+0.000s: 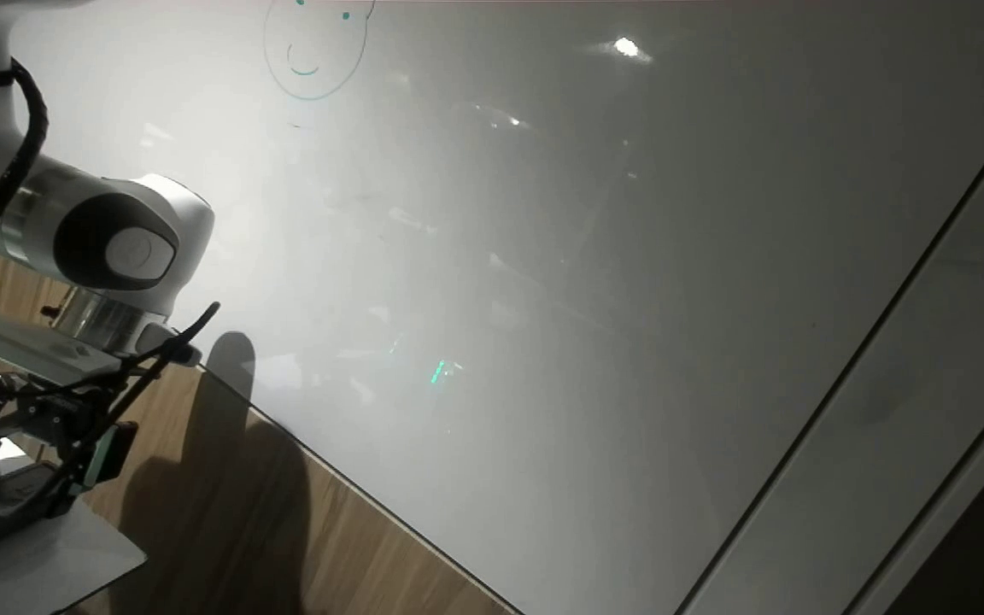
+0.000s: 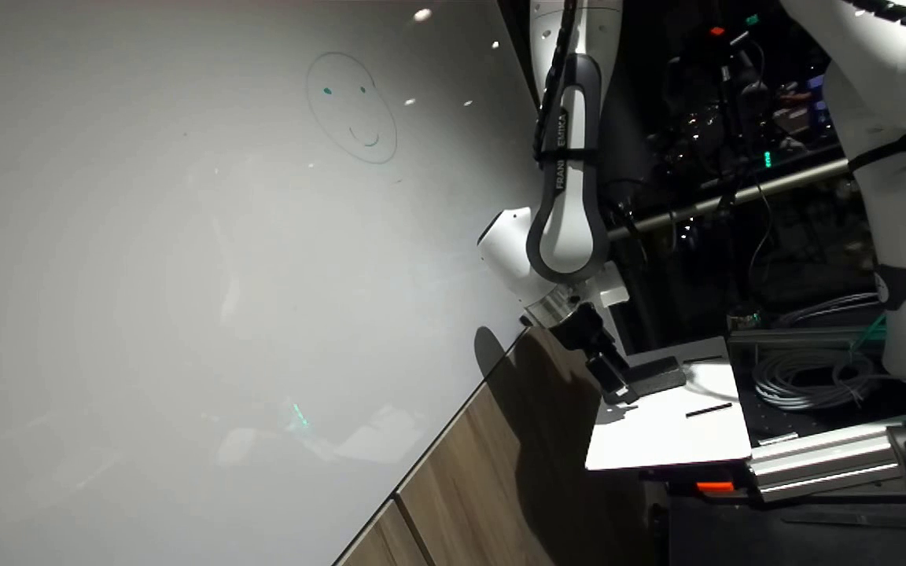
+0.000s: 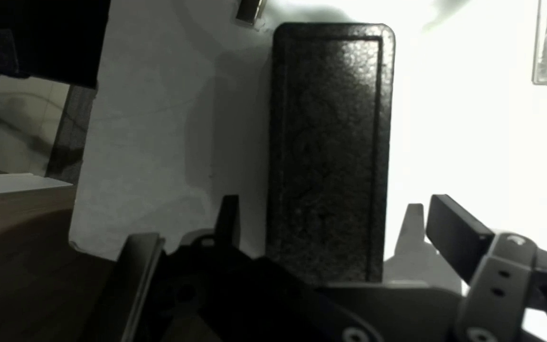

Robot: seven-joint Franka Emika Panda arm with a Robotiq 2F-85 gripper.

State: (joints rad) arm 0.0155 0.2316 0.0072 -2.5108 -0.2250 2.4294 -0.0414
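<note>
You have the fingers point(image 3: 457, 236) spread apart in the wrist view, with one end of the black block point(image 3: 329, 142) showing between them. It lies flat on the white table point(image 2: 661, 440), near a whiteboard point(image 2: 146, 259) bearing a drawn smiley face point(image 2: 352, 108).

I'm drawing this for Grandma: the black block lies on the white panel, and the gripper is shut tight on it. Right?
Nearly: the gripper isn't shut. The wrist view shows it open, with a gap on each side of the black block, which does lie on the white panel.
</note>
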